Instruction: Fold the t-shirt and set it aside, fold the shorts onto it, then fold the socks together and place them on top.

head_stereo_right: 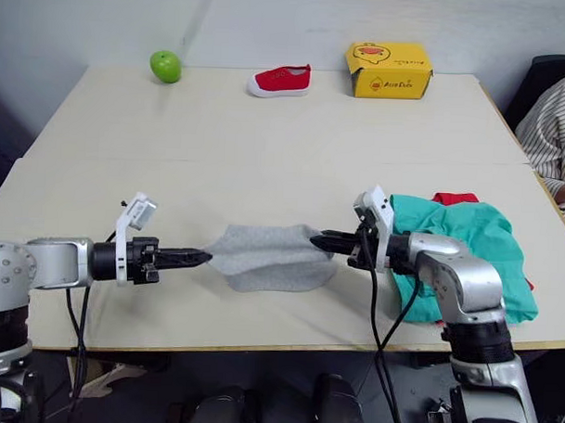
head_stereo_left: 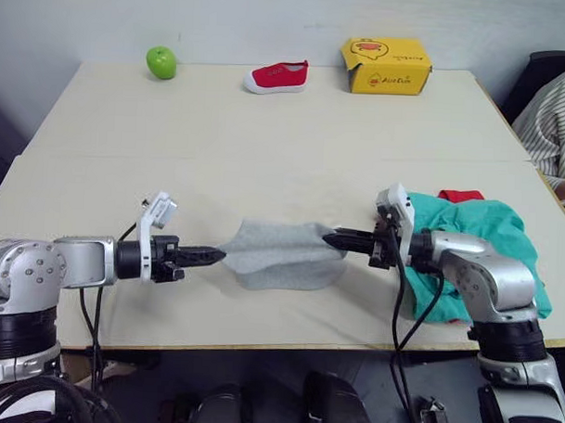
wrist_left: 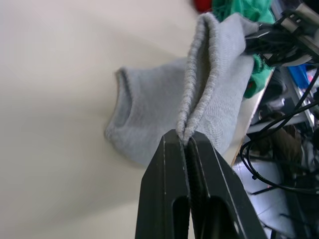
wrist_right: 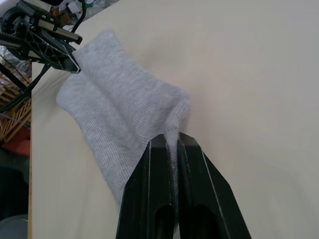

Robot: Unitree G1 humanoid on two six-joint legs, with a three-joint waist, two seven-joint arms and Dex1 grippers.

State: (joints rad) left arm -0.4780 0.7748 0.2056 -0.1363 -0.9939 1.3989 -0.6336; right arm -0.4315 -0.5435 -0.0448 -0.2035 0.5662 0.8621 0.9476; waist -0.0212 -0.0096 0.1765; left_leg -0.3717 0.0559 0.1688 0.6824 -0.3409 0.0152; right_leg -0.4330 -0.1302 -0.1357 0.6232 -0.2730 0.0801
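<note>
Socks (head_stereo_left: 283,255) hang stretched between the two grippers near the front edge of the table (head_stereo_left: 267,127), long axis running left to right. The left gripper (head_stereo_left: 209,256) is closed on one end, the right gripper (head_stereo_left: 337,239) closed on the other. The teal-green shorts (head_stereo_left: 490,239) lie just behind the right gripper, so the right arm is nearer to the pile.
</note>
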